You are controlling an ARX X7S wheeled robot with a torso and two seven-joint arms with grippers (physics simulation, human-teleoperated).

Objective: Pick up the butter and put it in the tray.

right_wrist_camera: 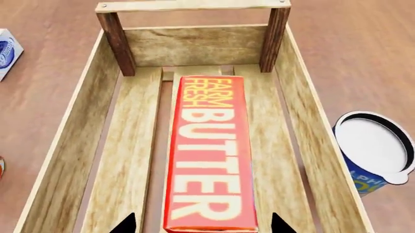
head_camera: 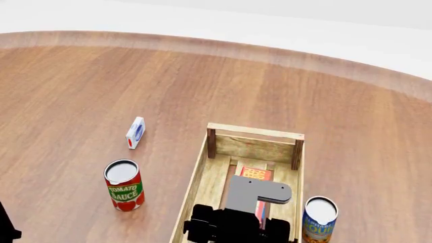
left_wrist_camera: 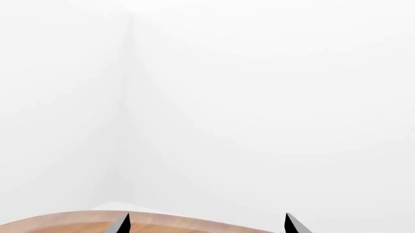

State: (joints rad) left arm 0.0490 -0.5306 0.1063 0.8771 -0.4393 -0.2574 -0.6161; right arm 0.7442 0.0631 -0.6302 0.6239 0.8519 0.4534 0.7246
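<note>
The butter [right_wrist_camera: 211, 150], a flat red-orange box with white and yellow lettering, lies flat on the slats inside the tray [right_wrist_camera: 87, 141], lengthwise along its middle. My right gripper [right_wrist_camera: 202, 225] is open just above the butter's near end. Its two dark fingertips [right_wrist_camera: 126, 224] stand apart on either side of the box, with gaps to it. In the head view the butter [head_camera: 256, 173] shows in the tray [head_camera: 255, 131], partly hidden under my right arm [head_camera: 260, 192]. My left gripper [left_wrist_camera: 207, 225] is open and empty, facing the table's edge and a white wall.
A tomato sauce can [head_camera: 123, 185] stands left of the tray. A small white-blue-red carton [head_camera: 135, 132] stands farther back on the left. A blue can [head_camera: 319, 218] stands close against the tray's right side and also shows in the right wrist view [right_wrist_camera: 372, 150]. The wooden table [head_camera: 101, 86] ends at a curved far edge.
</note>
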